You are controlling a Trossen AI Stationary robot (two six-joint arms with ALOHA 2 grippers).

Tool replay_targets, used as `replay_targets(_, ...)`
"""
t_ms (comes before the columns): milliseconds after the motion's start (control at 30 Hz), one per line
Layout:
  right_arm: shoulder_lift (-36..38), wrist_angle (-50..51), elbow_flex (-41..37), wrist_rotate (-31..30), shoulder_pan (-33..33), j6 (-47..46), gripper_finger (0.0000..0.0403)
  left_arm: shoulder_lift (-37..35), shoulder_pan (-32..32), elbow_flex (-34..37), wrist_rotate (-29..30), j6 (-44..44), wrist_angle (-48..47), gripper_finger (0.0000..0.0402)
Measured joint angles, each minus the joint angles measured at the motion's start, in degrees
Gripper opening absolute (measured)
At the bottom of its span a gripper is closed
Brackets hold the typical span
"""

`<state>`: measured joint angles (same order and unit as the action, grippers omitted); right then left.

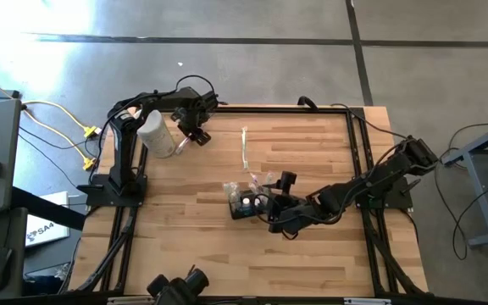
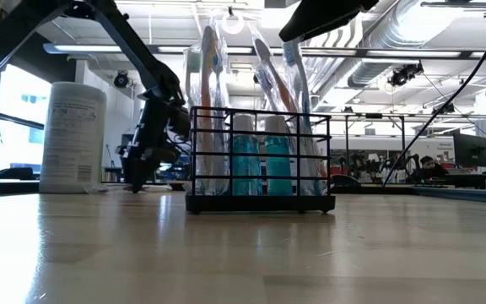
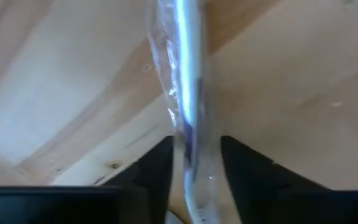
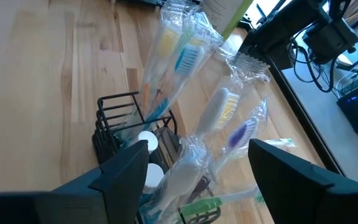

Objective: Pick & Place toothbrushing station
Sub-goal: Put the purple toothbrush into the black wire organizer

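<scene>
The toothbrushing station (image 1: 244, 203), a black wire holder (image 2: 260, 201), stands mid-table on its base with several wrapped toothbrushes (image 4: 179, 59) upright in it. My left gripper (image 3: 196, 162) points down at the far left next to a white canister (image 1: 155, 134). Its fingers stand on either side of a clear-wrapped toothbrush (image 3: 182, 74) lying on the wood. My right gripper (image 4: 197, 168) hovers open above the holder's right side, touching nothing. Another wrapped toothbrush (image 1: 244, 148) lies flat farther back. My left gripper comes from above, pointing down, with its fingers (image 3: 157, 165) across the wrapped toothbrush, one at each long side. The clear wrapper's edge (image 3: 213, 177) reaches the fingers. Whether they touch it, I cannot tell. The toothbrush lies flat on the table.
Teal tubes with white caps (image 2: 247, 160) stand inside the holder. The canister (image 2: 72, 135) stands close beside my left arm. A black frame (image 1: 358, 152) runs along the table's edges. Bare wood lies toward the near edge.
</scene>
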<state>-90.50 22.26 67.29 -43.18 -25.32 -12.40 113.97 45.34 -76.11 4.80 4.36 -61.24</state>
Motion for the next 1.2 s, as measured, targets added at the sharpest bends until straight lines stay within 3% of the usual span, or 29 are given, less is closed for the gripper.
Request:
replay_targets(200,0.0,0.8,0.0,0.0,0.0,0.0,0.0270,0.0,-2.1,0.1,0.3,-2.8,-0.2,0.0020)
replay_targets(467,0.0,1.0,0.0,-0.2,0.0,-1.2,0.0270,0.2,-7.4,-1.9,7.4,-3.0,-5.0,0.0012)
replay_targets(667,0.0,1.1,0.0,-0.2,-0.4,-2.5,0.0270,-3.5,-12.3,-5.5,14.1,-1.3,-10.8,0.0012)
replay_targets(1000,0.0,-0.5,0.0,-3.4,-2.4,-2.8,0.0270,-19.8,-24.1,-11.1,25.7,7.2,-24.8,0.0012)
replay_targets(1200,0.2,-2.5,0.0,-3.4,-5.2,-2.9,0.0270,-32.6,-39.5,-11.0,30.3,15.3,-28.5,0.0012)
